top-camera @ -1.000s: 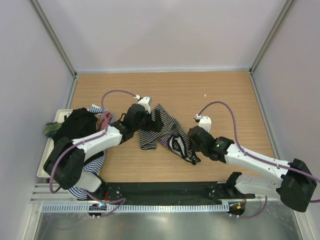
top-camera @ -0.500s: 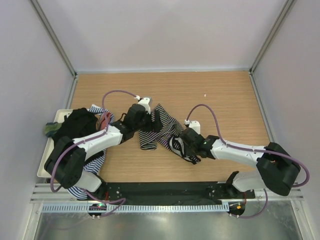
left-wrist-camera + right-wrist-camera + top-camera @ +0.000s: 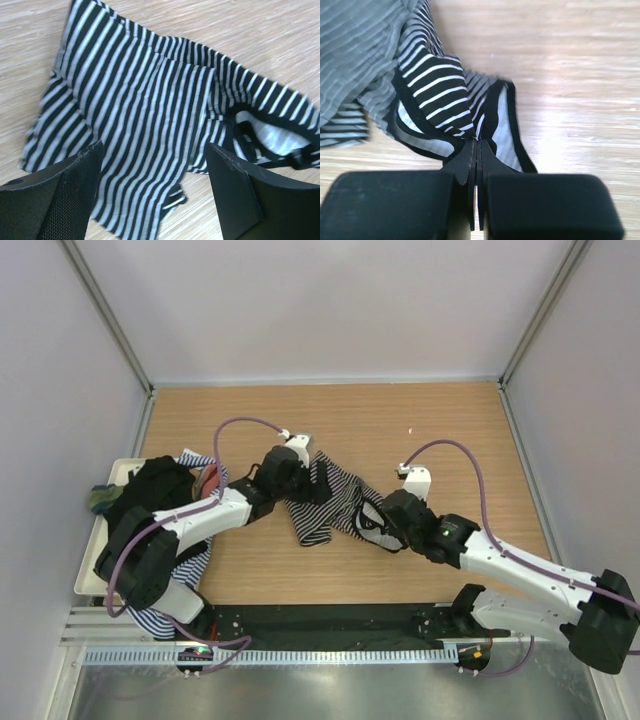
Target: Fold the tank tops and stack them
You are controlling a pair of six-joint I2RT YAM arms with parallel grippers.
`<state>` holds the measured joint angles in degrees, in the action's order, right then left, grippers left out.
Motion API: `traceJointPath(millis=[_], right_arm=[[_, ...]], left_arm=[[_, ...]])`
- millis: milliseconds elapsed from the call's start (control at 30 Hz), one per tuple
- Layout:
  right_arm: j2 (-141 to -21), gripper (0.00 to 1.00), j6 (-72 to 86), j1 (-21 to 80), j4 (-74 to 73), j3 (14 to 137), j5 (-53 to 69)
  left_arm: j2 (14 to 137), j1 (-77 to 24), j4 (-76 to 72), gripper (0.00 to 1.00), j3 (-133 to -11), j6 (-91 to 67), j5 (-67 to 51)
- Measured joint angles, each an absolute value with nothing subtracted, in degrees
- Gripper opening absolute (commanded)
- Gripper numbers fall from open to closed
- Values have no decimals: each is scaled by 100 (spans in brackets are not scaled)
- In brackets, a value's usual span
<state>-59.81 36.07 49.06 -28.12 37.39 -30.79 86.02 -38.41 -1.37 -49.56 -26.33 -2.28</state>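
"Where is the black-and-white striped tank top [image 3: 335, 508] lying?"

"It's lying crumpled in the middle of the counter [image 3: 450, 430], between the two arms."

"What is the right gripper [image 3: 476, 150] doing?"

"It's pinching the top's black-trimmed edge, jaws closed on the cloth."

"And the left gripper [image 3: 152, 192]?"

"It's hovering over the striped cloth with its fingers spread wide, holding nothing."

"And the other tops?"

"The black tank top [image 3: 160, 488] is sitting heaped on the white tray [image 3: 88, 575] at the left. A blue-and-white striped tank top [image 3: 148, 622] is hanging over the tray's near edge."
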Motion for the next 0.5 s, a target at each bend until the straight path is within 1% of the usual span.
traceJointPath(millis=[100,200,267,400,500], right_arm=[[-5653,1,3610,4904,-2967,3839,-3227],[-5638,1,3614,4904,-3103,3885,-3284],[-5669,1,3618,4904,-3210,3885,-3291],[-5704,1,3649,4904,-3251,3885,-3293],[-5704,1,3680,4904,-3262,3885,-3306]], left_arm=[[8696,-3885,-134,82,-5000,-2602,-248],[8995,-3935,-1,78,-5301,-2611,-261],[9400,-4012,139,75,-5804,-2630,-235],[10145,-4327,611,73,-6875,-2526,40],[10527,-4587,969,68,-7465,-2449,233]])
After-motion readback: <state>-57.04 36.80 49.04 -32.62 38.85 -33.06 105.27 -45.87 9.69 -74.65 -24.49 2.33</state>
